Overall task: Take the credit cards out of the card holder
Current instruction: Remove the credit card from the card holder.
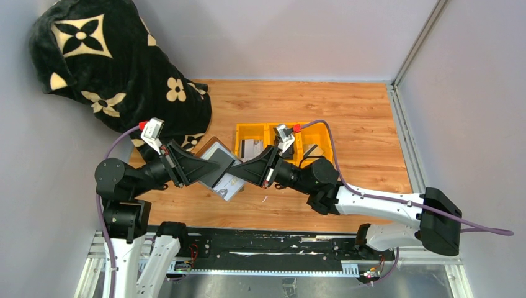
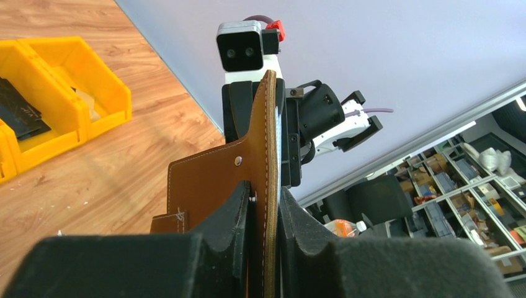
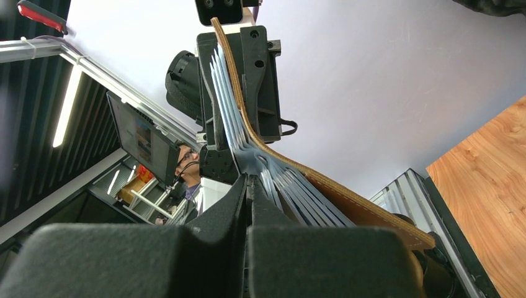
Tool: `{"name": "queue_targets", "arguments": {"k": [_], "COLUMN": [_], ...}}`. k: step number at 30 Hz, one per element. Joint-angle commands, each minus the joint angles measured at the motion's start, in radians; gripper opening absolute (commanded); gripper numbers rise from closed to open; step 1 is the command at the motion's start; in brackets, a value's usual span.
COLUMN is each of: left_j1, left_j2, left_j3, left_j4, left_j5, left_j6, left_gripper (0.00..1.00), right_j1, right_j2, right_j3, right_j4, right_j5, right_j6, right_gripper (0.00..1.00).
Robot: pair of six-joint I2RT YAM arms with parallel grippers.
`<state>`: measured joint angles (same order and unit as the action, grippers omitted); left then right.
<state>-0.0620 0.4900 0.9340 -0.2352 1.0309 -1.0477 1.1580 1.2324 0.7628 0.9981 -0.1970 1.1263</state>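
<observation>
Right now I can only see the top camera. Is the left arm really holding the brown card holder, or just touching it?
Observer: Holding it. The left wrist camera shows the card holder with its leather cover clamped in the left gripper.
Operator: What's the other arm doing?
Observer: The right wrist camera shows the right gripper shut, right at a fan of thin grey leaves spreading out of the holder. I can't tell if one is pinched.
Operator: Does it have a button?
Observer: Yes, there's a small metal snap on its brown outside, which your view hides.
</observation>
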Motion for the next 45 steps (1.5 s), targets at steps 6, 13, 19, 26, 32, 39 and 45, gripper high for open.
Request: {"name": "queue_targets", "arguments": {"k": [6, 13, 19, 26, 32, 39, 45], "left_j1": [-0.011, -0.009, -0.009, -0.01, -0.01, -0.01, -0.01], "left_j2": [-0.009, -0.032, -0.042, -0.039, -0.037, -0.041, -0.044], "left_j3": [0.047, 0.058, 0.051, 0.049, 0.05, 0.062, 0.066], "left_j4": [0.049, 0.019, 0.067, 0.092, 0.1, 0.105, 0.106], "left_j5": [0.055, 0.064, 0.068, 0.107, 0.143, 0.189, 0.19], "left_j6": [0.004, 0.12, 0.101, 0.072, 0.066, 0.067, 0.074], "left_gripper": [0.03, 0.0, 0.0, 0.0, 0.0, 0.0, 0.0], "right_j1": [-0.042, -0.052, -0.052, -0.052, -0.063, -0.154, -0.167], "right_j2": [-0.085, -0.25, -0.238, -0.193, -0.186, -0.256, -0.215], "right_j3": [0.032, 0.202, 0.148, 0.107, 0.094, 0.191, 0.169], "right_j4": [-0.207, -0.781, -0.702, -0.501, -0.441, -0.65, -0.408], "right_j5": [0.007, 0.128, 0.093, -0.113, -0.203, -0.218, -0.417], "right_j6": [-0.12, -0.521, -0.579, -0.586, -0.608, -0.664, -0.506], "right_gripper": [0.49, 0.76, 0.79, 0.8, 0.81, 0.82, 0.83]}}
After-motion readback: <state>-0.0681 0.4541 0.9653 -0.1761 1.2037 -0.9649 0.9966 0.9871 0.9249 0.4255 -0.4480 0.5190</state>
